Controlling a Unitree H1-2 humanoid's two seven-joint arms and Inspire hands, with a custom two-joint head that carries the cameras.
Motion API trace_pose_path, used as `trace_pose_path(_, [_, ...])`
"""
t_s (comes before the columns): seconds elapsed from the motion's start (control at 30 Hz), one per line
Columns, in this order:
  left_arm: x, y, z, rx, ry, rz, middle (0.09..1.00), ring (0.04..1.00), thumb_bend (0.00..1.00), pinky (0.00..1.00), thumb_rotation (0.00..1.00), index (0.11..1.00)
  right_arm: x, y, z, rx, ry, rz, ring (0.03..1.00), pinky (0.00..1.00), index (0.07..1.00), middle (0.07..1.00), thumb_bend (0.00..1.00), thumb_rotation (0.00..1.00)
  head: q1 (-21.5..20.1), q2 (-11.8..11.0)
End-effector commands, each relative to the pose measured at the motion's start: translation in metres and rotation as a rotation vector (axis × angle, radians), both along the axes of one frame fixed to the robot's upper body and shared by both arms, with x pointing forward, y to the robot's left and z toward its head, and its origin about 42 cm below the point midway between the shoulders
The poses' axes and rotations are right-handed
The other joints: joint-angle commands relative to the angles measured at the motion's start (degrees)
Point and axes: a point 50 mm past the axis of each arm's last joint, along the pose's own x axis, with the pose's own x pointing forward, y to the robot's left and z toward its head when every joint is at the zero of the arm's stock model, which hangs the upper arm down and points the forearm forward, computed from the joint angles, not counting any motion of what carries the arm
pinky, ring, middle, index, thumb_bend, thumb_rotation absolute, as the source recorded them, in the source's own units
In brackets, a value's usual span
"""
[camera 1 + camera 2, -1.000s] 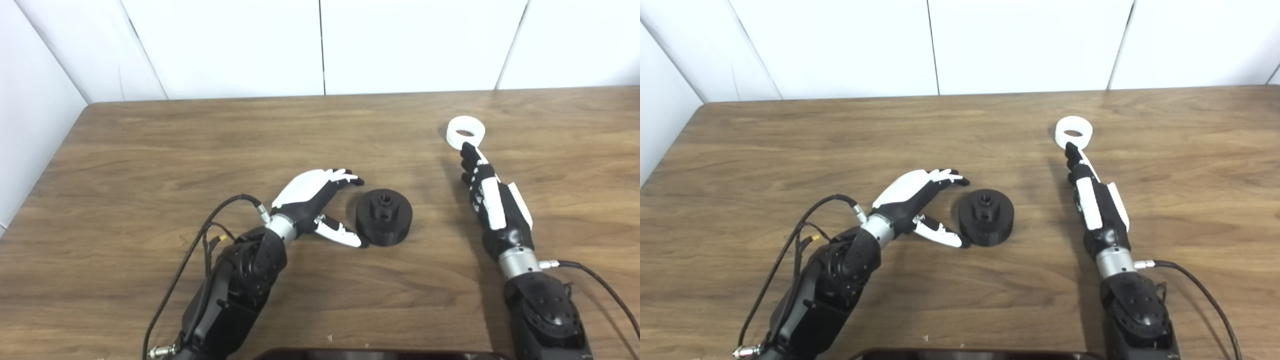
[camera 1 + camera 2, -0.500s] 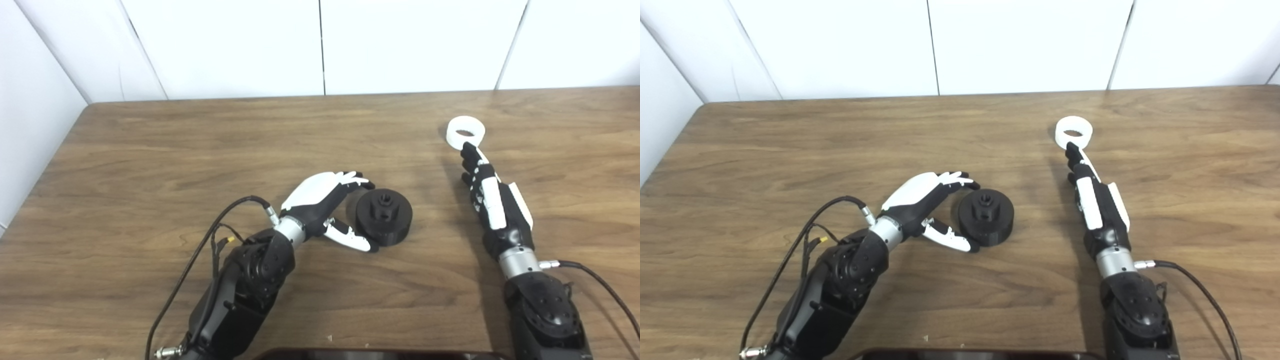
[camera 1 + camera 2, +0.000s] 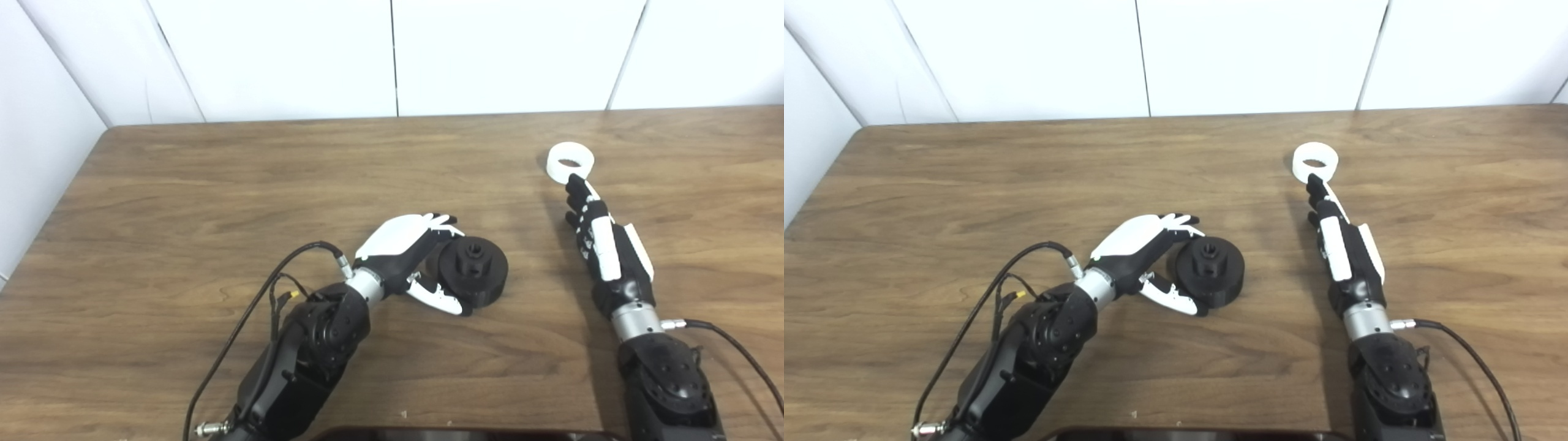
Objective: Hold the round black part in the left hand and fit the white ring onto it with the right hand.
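Note:
The round black part [image 3: 473, 269] lies on the wooden table [image 3: 245, 184] near the middle, with a small hub on top. My left hand [image 3: 410, 254] is open around its left side, fingers over the far edge and thumb at the near edge, touching it. The white ring [image 3: 570, 162] lies flat at the right rear of the table. My right hand [image 3: 603, 242] lies stretched out and open just in front of the ring, its fingertips [image 3: 572, 182] at the ring's near edge.
White wall panels [image 3: 392, 55] stand behind the table's far edge. Black cables [image 3: 257, 306] run from the left forearm and another [image 3: 735, 349] from the right wrist. A dark object [image 3: 465, 433] shows at the bottom edge.
My left hand has moved right and now touches the black part, fingers curling round its left side; the part has shifted slightly. The right hand and the ring have not moved.

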Motion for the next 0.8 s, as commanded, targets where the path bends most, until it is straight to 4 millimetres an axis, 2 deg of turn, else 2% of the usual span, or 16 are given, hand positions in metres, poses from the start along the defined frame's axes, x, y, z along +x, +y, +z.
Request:
trace_pose_path(0.0, [0.005, -0.002, 0.01, -0.018, -0.069, -0.009, 0.956, 1.0, 0.9, 1.0, 0.29, 0.687, -0.004, 0.001, -0.008, 0.014, 0.02, -0.003, 0.996, 1.0, 0.96, 0.972, 0.72, 1.0, 0.07, 0.03])
trace_pose_path(0.3, [0.003, -0.005, 0.009, -0.04, -0.1, 0.009, 0.936, 1.0, 0.82, 1.0, 0.27, 0.628, -0.003, -0.002, -0.008, 0.002, 0.023, -0.001, 0.99, 1.0, 0.96, 0.968, 0.74, 1.0, 0.43, 0.11])
trace_pose_path(0.77, [-0.021, 0.001, 0.008, -0.056, -0.107, 0.04, 0.936, 1.0, 0.82, 1.0, 0.27, 0.637, 0.003, -0.008, -0.004, -0.018, 0.021, 0.026, 0.997, 1.0, 0.961, 0.964, 0.72, 1.0, 1.46, 0.52])
